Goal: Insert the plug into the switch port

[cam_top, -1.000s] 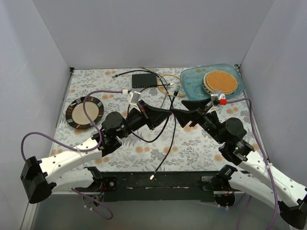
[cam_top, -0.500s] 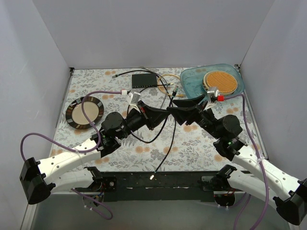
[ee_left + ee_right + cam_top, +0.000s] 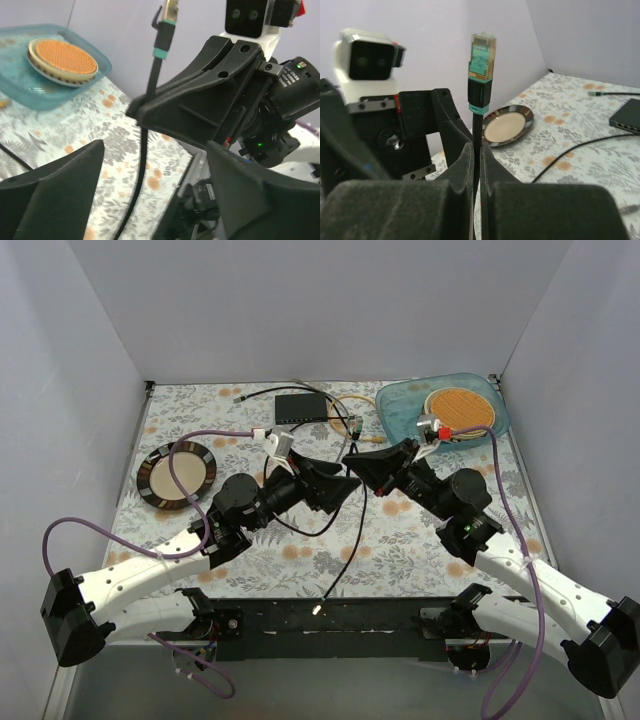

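The plug (image 3: 482, 55), clear with a teal boot, stands upright on a black cable (image 3: 350, 540). My right gripper (image 3: 476, 150) is shut on that cable just below the plug, above the table's middle (image 3: 352, 460). Facing it, my left gripper (image 3: 340, 490) is open; the cable (image 3: 142, 165) hangs between its spread fingers (image 3: 55, 200) untouched, and the plug (image 3: 167, 15) shows at the top. The black switch (image 3: 302, 407) lies flat at the back, also at the right edge of the right wrist view (image 3: 627, 117). Its ports show in a row along its front edge.
A striped plate (image 3: 176, 472) sits at the left. A blue tray (image 3: 395, 420) holding a round orange woven disc (image 3: 458, 410) is at the back right. Other thin cables (image 3: 345, 415) lie beside the switch. The black cable's far end (image 3: 318, 607) rests near the arm bases.
My right gripper moved left and shut on the cable below the plug. My left gripper, shut on the cable before, has opened and let go.
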